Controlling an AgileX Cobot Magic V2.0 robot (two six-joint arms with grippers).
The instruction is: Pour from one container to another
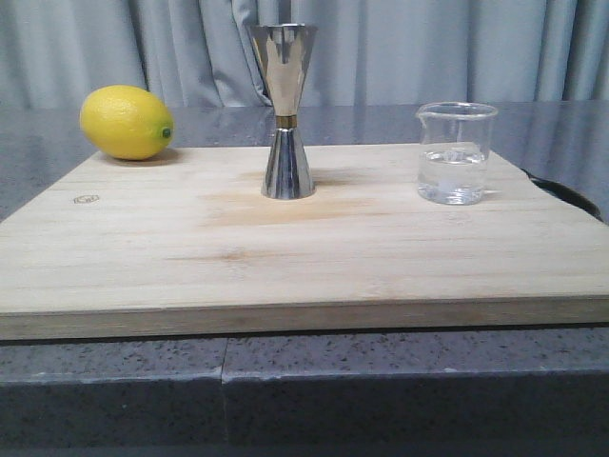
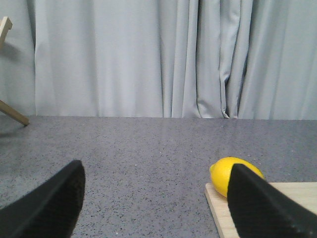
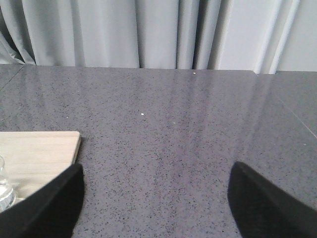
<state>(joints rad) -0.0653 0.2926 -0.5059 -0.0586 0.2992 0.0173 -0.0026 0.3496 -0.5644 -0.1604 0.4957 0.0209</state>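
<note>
1. The jigger (image 1: 286, 112) stands upright near the middle of the wooden board (image 1: 285, 257), wide mouth up, so it is ready to receive liquid; I use it as the landmark below.
2. The glass beaker (image 1: 456, 152) stands upright on the same board, well to the right of the jigger and apart from it. It holds clear liquid in its lower part. Its pour lip seems to point left, toward the jigger, which would suit a tilt that way.
3. The left end effector (image 2: 153, 198) is spread open and grips nothing; it hangs over the grey table (image 1: 400, 381), left of the jigger, with the lemon (image 2: 233, 174) showing past one finger.
4. The right end effector (image 3: 156, 198) is likewise open and empty, out to the right of the jigger beyond the board's corner, so it looks the nearer one for taking the beaker.
5. The lemon lies at the board's far left corner, well left of the jigger, and nothing stands between beaker and jigger.
6. A grey curtain (image 1: 428, 48) hangs behind the jigger.
</note>
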